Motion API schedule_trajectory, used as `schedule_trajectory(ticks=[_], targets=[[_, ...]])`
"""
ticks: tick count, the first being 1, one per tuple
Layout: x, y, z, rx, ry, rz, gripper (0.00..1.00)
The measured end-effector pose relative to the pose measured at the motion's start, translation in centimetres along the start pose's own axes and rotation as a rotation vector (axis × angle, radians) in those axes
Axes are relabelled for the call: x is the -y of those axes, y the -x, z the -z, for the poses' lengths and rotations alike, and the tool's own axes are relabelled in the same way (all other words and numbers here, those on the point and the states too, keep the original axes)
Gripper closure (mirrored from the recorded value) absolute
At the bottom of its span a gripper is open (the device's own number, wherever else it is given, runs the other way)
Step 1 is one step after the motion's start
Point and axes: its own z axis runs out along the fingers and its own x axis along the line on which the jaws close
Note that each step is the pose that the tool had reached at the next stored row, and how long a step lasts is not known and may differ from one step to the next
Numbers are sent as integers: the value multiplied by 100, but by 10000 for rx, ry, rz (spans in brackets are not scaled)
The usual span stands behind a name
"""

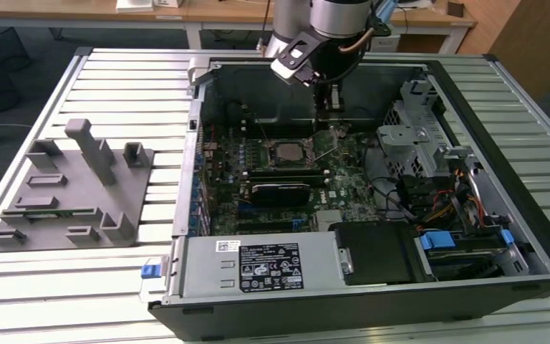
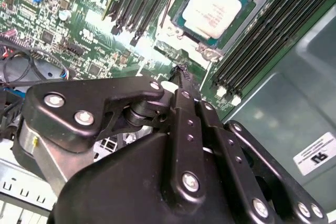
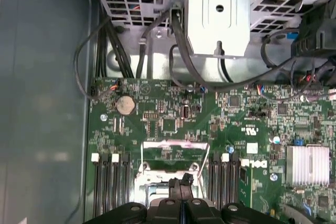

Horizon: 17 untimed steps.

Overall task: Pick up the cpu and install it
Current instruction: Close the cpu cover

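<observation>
The cpu lies flat in the socket on the green motherboard, silver top up, with a metal frame around its thin green rim. In the exterior view the socket sits mid-board inside the open computer case. My gripper hangs above the board a little way from the socket, its black fingers pressed together with nothing between them. Its tips show over the socket's edge in the first wrist view. In the exterior view the gripper points down, just beyond the socket.
Memory slots flank the socket on both sides. A thin lever stands up beside the socket. A metal drive cage and cables crowd the exterior view's right. A grey fixture stands on the slatted table at the left.
</observation>
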Motion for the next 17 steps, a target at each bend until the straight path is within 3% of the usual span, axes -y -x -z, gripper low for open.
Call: schedule_trajectory(ticks=[5,17], targets=[[-71,0,-3,0,0,-1,89],[-373,-13,-21,-1,-22,0,89]])
